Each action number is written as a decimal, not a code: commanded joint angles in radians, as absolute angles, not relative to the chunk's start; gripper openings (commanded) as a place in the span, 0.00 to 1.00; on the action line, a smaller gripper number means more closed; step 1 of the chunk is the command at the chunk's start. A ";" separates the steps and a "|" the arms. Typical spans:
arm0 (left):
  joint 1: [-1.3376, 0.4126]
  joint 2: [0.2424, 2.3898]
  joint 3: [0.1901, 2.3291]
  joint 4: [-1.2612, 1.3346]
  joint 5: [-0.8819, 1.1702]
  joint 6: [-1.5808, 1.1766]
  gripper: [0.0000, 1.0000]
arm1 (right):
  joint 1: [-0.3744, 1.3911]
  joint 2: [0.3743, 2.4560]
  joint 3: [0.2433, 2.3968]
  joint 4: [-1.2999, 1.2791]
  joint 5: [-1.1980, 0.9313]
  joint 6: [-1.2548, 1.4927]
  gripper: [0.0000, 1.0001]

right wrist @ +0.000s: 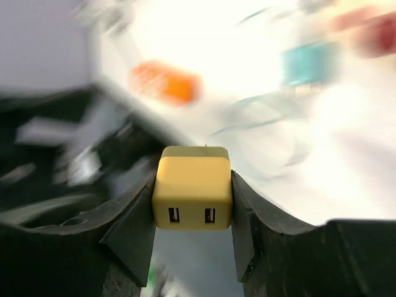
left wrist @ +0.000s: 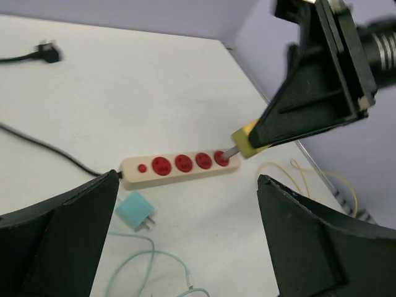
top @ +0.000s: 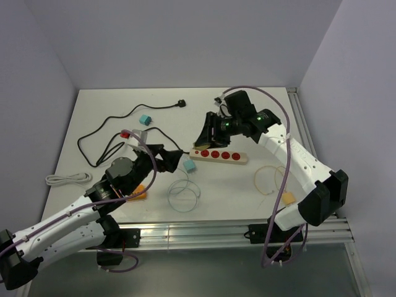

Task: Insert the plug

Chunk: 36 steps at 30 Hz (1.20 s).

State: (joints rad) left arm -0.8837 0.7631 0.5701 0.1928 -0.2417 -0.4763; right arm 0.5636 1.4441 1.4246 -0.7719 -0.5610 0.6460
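Observation:
A beige power strip (top: 218,155) with red sockets lies mid-table and also shows in the left wrist view (left wrist: 179,166). My right gripper (top: 203,141) is shut on a yellow USB plug (right wrist: 192,195) and holds it over the strip. In the left wrist view the plug (left wrist: 247,141) points its prongs at the end socket (left wrist: 223,158). They do not touch. My left gripper (top: 170,158) is open and empty just left of the strip, its fingers (left wrist: 55,241) wide apart.
A teal plug (top: 187,165) with its pale cable loop (top: 184,192) lies by the strip's left end. Another teal plug (top: 145,119), a black cable (top: 111,127), a white cable bundle (top: 65,179) and a yellow cable loop (top: 269,179) lie around.

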 commanded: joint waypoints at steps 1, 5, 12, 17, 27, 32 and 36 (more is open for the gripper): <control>-0.881 0.707 0.650 0.003 -0.546 -0.652 0.99 | 0.476 1.436 1.404 -0.882 -0.192 0.477 0.00; -0.881 0.644 0.629 -0.025 -0.554 -0.647 1.00 | 0.379 1.498 1.393 -0.964 -0.002 0.414 0.00; -0.879 0.624 0.588 0.066 -0.442 -0.673 0.95 | 0.318 1.652 1.473 -1.051 0.046 0.367 0.00; -0.879 0.664 0.575 0.106 -0.390 -0.696 0.95 | 0.319 1.735 1.539 -1.091 0.084 0.380 0.00; -0.879 0.669 0.557 0.147 -0.344 -0.710 0.94 | 0.318 1.816 1.517 -1.040 0.035 0.382 0.00; -0.879 0.672 0.549 0.153 -0.357 -0.706 0.94 | 0.319 1.828 1.485 -1.011 0.023 0.377 0.00; -0.879 0.684 0.555 0.153 -0.353 -0.703 0.94 | 0.319 1.836 1.467 -1.003 0.021 0.374 0.00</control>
